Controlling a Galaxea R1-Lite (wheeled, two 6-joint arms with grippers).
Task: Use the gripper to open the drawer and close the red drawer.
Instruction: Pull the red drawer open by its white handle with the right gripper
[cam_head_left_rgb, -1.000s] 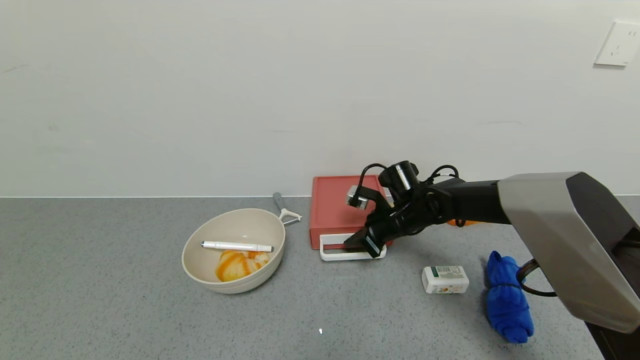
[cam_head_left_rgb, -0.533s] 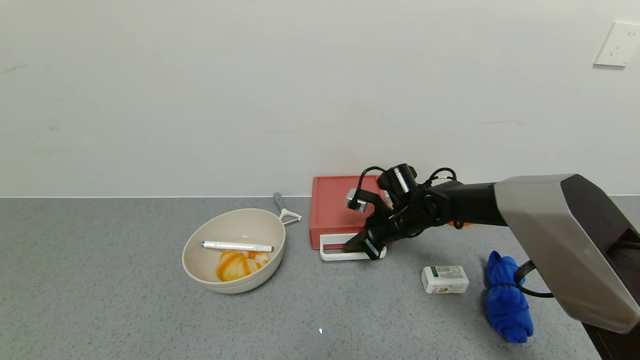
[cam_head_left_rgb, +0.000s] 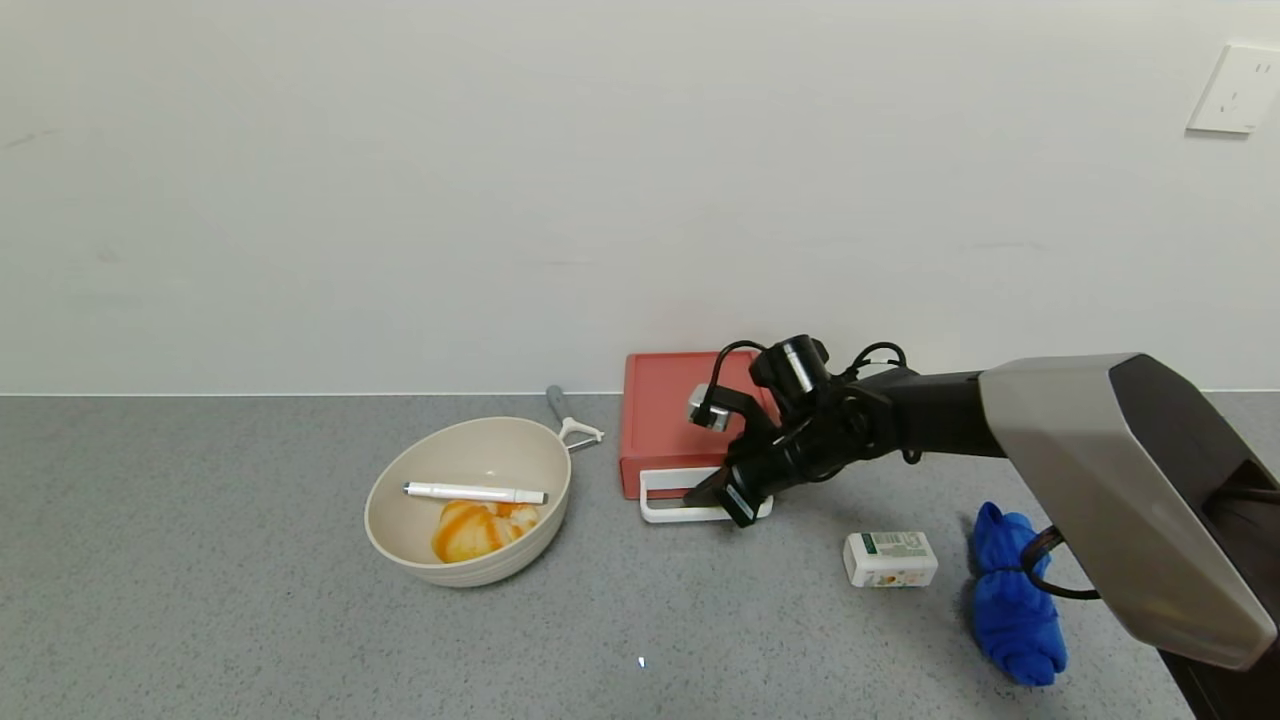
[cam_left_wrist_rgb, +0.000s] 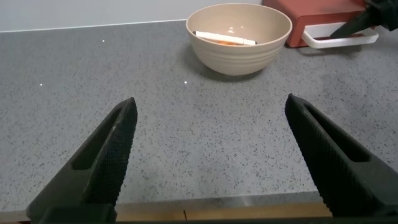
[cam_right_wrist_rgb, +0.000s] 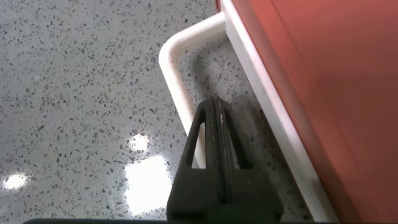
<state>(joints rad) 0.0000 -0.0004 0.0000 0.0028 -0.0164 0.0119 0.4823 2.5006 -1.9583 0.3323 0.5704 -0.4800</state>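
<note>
The coral-red drawer (cam_head_left_rgb: 662, 415) sits against the back wall, its white loop handle (cam_head_left_rgb: 655, 508) facing forward. My right gripper (cam_head_left_rgb: 702, 492) is shut and empty, its tips resting inside the loop, between the handle's front bar and the drawer front. The right wrist view shows the closed fingers (cam_right_wrist_rgb: 215, 107) pointing into the handle (cam_right_wrist_rgb: 176, 87) beside the red box (cam_right_wrist_rgb: 323, 68). The tray looks pushed in. My left gripper (cam_left_wrist_rgb: 210, 102) is open and empty over bare counter, outside the head view. From there, the drawer (cam_left_wrist_rgb: 311, 15) is far off.
A beige bowl (cam_head_left_rgb: 400, 530) holding a white pen (cam_head_left_rgb: 472, 492) and orange peel stands left of the drawer, with a peeler (cam_head_left_rgb: 568, 418) behind it. A small white box (cam_head_left_rgb: 890, 558) and a blue cloth (cam_head_left_rgb: 1015, 598) lie to the right, below my right arm.
My right arm has shifted slightly left and lower, keeping its closed tips inside the handle loop. The drawer and handle have barely moved.
</note>
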